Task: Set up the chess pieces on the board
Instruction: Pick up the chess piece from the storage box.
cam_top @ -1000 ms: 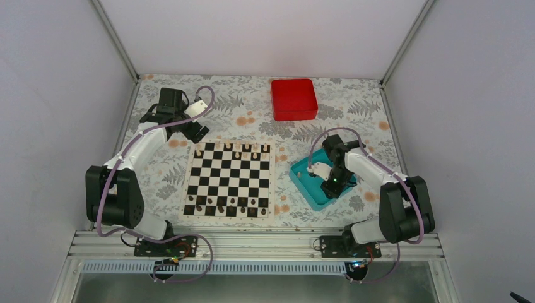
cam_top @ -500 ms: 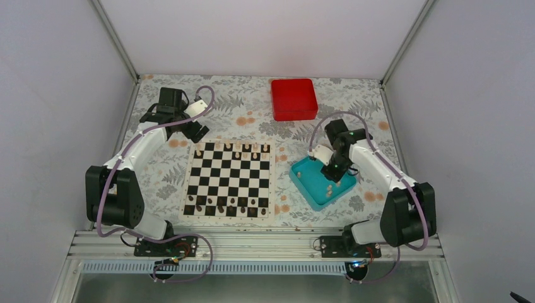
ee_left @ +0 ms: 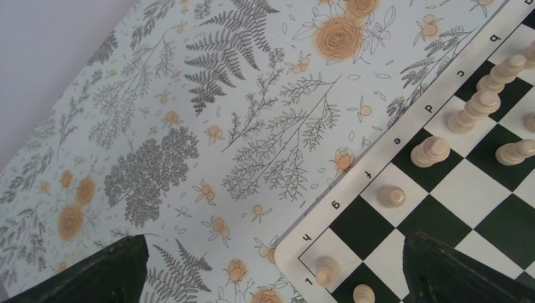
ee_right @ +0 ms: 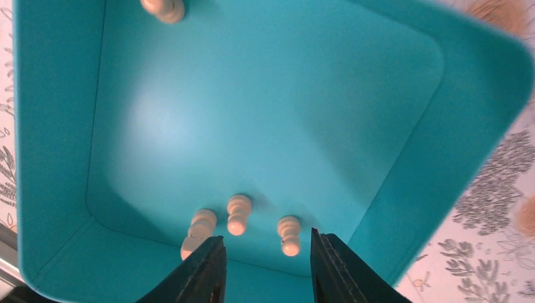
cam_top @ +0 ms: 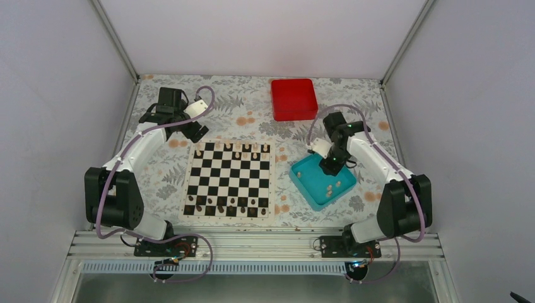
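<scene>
Right gripper [ee_right: 265, 255]: fingers slightly apart, holding nothing, poised over the teal tray [ee_right: 57, 126]. Cream chess pieces [ee_right: 238, 214]: a small cluster lying just above those fingertips, one more at upper left. Others upright along the top row of the chessboard [cam_top: 230, 180], centre of the overhead view. Left gripper [cam_top: 195, 131]: spread wide, empty, above the floral tablecloth [ee_left: 189, 126] off the chessboard's upper left corner.

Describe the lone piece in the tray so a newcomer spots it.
Find the teal tray right of the board. In the right wrist view, most cream pieces cluster by the fingers; the lone piece lies apart at the far end.
</scene>
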`<state>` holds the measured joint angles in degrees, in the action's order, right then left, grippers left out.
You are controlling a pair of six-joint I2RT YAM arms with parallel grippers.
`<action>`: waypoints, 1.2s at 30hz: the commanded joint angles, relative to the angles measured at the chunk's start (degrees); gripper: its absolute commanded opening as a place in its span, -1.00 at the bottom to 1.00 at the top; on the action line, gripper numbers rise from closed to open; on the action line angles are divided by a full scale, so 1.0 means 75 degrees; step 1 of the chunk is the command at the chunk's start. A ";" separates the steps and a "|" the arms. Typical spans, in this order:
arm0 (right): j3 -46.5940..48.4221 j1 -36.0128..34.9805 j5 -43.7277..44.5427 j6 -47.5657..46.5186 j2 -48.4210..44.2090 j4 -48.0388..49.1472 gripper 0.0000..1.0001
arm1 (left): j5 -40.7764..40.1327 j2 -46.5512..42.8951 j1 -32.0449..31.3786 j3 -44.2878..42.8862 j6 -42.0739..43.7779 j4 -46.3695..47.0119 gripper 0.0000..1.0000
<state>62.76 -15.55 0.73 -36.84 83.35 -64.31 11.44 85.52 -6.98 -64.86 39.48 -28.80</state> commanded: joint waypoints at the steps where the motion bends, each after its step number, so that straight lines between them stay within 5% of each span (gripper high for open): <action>1: -0.0445 0.0037 -0.0168 0.0025 -0.0045 0.0158 -0.25 | 0.0082 -0.0224 -0.0027 0.0026 0.0116 0.0162 1.00; 11: -0.1206 -0.0020 0.0116 0.0406 0.0147 0.0638 -0.04 | 0.0174 0.0008 -0.0041 -0.0150 0.0105 0.0171 1.00; 36: -0.1926 0.0118 0.0477 0.0623 0.0652 0.1277 -0.15 | 0.0188 -0.0054 -0.0030 -0.0054 0.0090 0.0159 1.00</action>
<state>49.32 -15.55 2.72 -32.91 87.07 -56.60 11.68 85.23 -7.03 -64.82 39.83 -28.34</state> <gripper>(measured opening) 0.436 0.999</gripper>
